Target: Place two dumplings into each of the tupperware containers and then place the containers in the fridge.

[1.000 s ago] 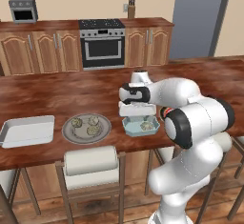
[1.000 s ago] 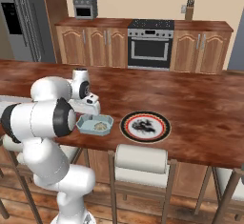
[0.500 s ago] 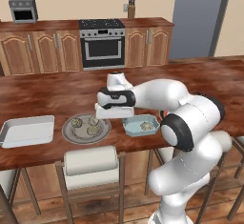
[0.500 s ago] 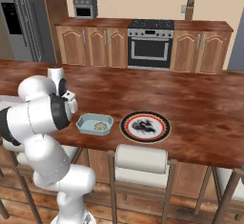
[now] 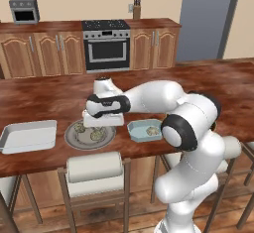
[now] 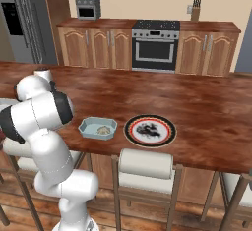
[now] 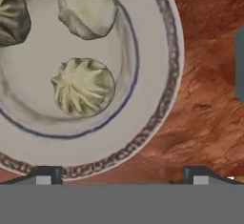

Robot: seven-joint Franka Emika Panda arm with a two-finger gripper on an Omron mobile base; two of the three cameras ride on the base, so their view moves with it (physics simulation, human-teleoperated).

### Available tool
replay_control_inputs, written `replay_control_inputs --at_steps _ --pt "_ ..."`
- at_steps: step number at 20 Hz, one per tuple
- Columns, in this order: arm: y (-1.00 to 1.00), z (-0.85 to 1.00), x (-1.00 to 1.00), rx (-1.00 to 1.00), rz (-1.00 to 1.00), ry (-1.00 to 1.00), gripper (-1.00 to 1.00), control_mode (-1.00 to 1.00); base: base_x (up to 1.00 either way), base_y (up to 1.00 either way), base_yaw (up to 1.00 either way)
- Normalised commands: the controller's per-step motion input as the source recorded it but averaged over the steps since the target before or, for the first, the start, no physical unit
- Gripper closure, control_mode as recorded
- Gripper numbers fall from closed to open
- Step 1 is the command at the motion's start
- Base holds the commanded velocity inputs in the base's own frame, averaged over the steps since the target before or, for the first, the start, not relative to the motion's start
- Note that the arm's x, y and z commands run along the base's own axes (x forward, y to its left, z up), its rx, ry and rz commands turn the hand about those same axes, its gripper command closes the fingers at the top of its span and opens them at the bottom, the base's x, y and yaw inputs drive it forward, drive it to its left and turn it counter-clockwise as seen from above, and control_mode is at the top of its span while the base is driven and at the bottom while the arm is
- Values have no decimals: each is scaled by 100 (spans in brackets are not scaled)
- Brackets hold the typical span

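My tool (image 7: 122, 173) hangs released over the round grey plate (image 5: 74, 139) near the wooden surface's (image 5: 44, 100) front edge, pale crimped dumplings (image 7: 83, 87) below. White-grey rectangular tray (image 5: 27, 136) lies left, light blue octagonal tub (image 5: 144, 130) right, dark-rimmed striped plate (image 6: 150, 130) beyond it.

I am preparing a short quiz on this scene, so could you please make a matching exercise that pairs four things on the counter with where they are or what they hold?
Things:
1. grey plate
2. blue tub
3. white tray
4. striped-rim plate

States:
A. nothing in it, at the left end of the counter
B. under the gripper, holding dumplings
C. dark smears on it, right of the blue tub
D. holds one dumpling already, between the two plates

Pairs: 1-B, 2-D, 3-A, 4-C
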Motion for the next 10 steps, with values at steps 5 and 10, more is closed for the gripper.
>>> replay_control_inputs --at_steps 5,10 --pt "13 -61 7 0 0 -4 -100 -100 0 0 0" --pt "13 -22 27 1 0 -3 -100 -100 0 0 0"
